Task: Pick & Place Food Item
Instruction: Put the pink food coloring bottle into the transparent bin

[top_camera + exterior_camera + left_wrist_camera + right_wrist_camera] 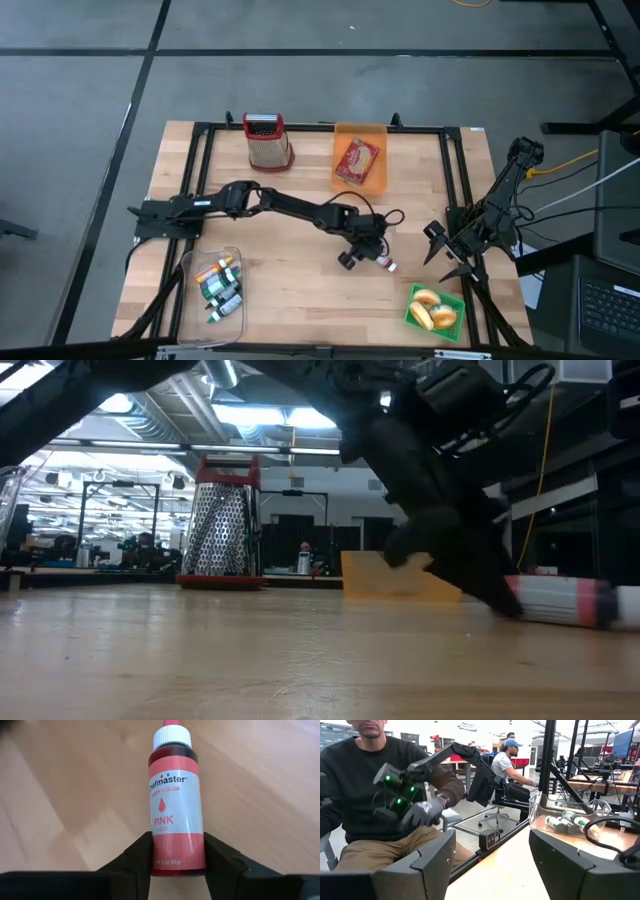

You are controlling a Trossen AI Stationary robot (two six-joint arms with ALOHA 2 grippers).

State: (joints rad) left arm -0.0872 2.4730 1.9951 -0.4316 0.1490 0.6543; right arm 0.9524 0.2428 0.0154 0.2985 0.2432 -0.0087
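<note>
A pink food-colouring bottle (175,805) with a white cap lies on its side on the wooden table (300,300), right of the middle. It also shows in the high view as the bottle (386,264) and in the low view as the bottle (570,602). My left gripper (177,857) reaches in from the left and is shut on the bottle's bottom end. My right gripper (492,855) waits open at the table's right edge, touching nothing. My left gripper pinches the bottle's bottom end (177,865) between its two fingers, one on each side of the body. The fingers (142,857) come slanting down from the table's left and lie along the bottle, whose cap points away from them. The bottle lies on the table.
A clear tub (215,285) of several bottles stands near left. A green tray (412,312) with bread rolls sits near right. At the far side stand an orange tray (375,135) with a red packet and a metal grater (267,140). A person sits beyond the table's near edge.
</note>
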